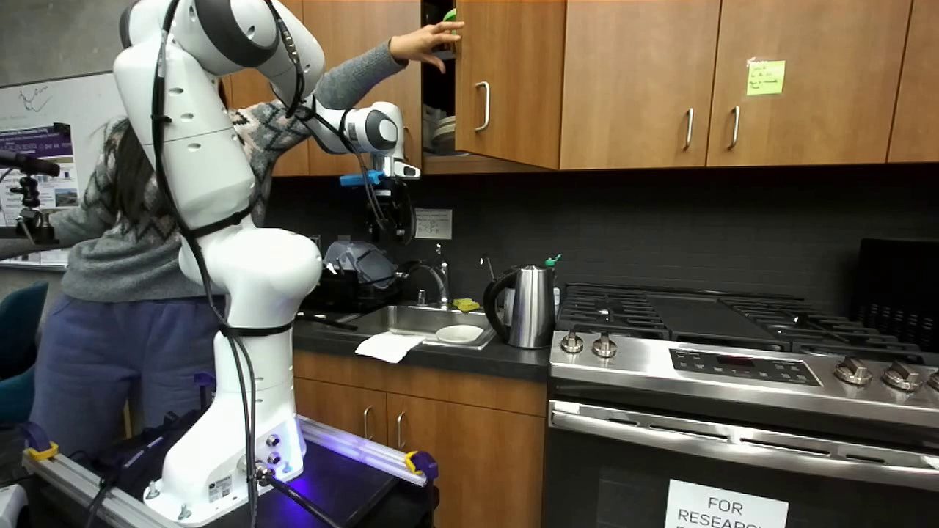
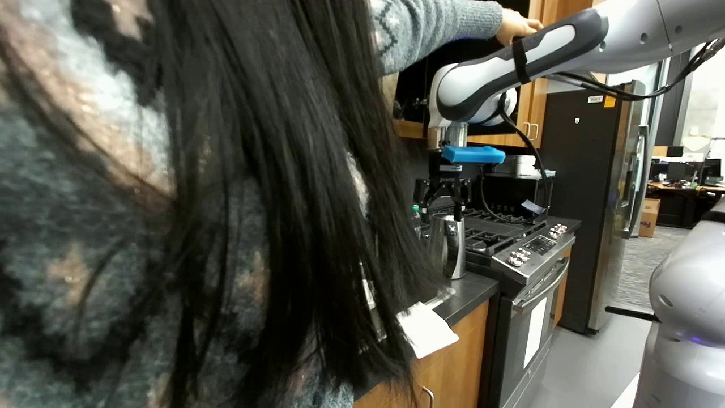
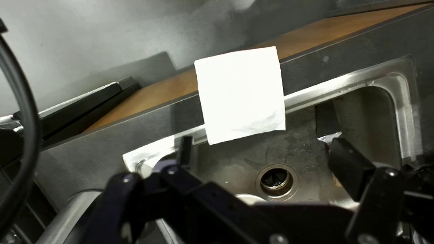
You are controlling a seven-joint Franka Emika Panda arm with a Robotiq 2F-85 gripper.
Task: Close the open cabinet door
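The open cabinet door [image 1: 512,81], brown wood with a slim silver bar handle [image 1: 482,106], stands ajar among the upper cabinets in an exterior view. Dark shelves with stacked dishes show in the gap left of it. A person's hand [image 1: 429,42] reaches to the door's free edge. My gripper [image 1: 392,224] hangs pointing down over the sink, below and left of the door, apart from it. It also shows in an exterior view [image 2: 442,212], fingers apart. In the wrist view the fingers [image 3: 262,145] are spread wide with nothing between them. The door is out of the wrist view.
A person [image 1: 183,198] stands behind the arm. A steel kettle [image 1: 532,308] stands beside the sink [image 1: 403,319]. A white paper towel [image 3: 240,95] lies over the sink's edge. The stove [image 1: 704,352] is right of the kettle. A door with a yellow note [image 1: 765,77] is shut.
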